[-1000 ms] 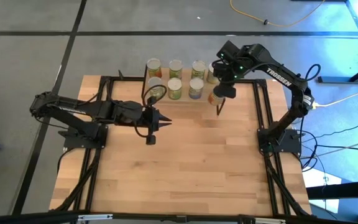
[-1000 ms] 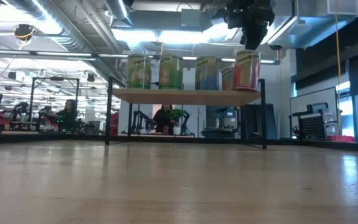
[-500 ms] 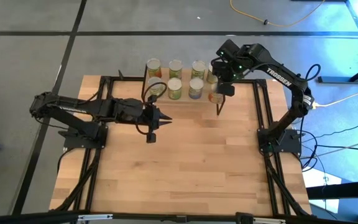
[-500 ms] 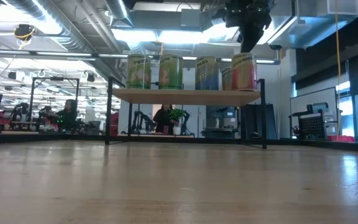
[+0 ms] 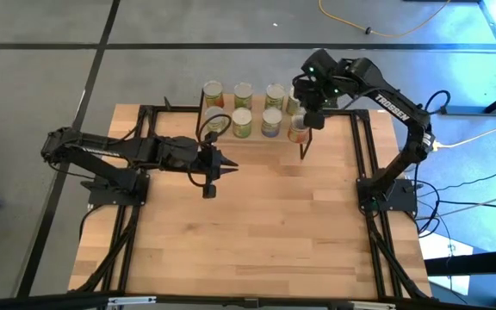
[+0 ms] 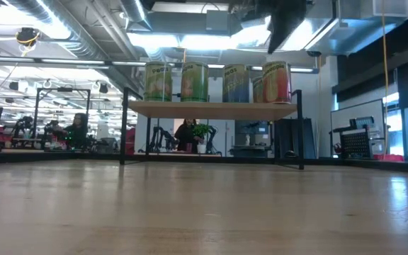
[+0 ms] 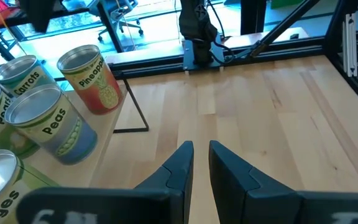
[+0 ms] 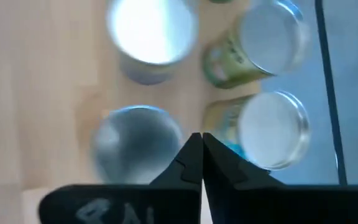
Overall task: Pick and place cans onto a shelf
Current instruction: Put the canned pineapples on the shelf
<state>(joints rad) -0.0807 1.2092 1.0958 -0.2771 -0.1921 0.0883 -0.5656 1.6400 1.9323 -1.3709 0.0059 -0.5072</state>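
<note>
Right pincer (image 5: 314, 121), fingers pressed together, hovers over the shelf's (image 6: 211, 108) cans (image 7: 89, 78) labelled Pineapple, Peas, Carrots.

A large light butcher-block wooden tabletop (image 5: 257, 232) carries a small single-level shelf (image 6: 211, 109) with a pale wood top board on thin black metal legs, set at its far edge. On that top board stand eight small cylindrical cans (image 5: 243, 123) with silvery tops, in two rows of four. Their labels are green, blue and orange-red; the orange-red pineapple can (image 6: 277, 82) stands at the right end, upright, near the board's corner.
</note>
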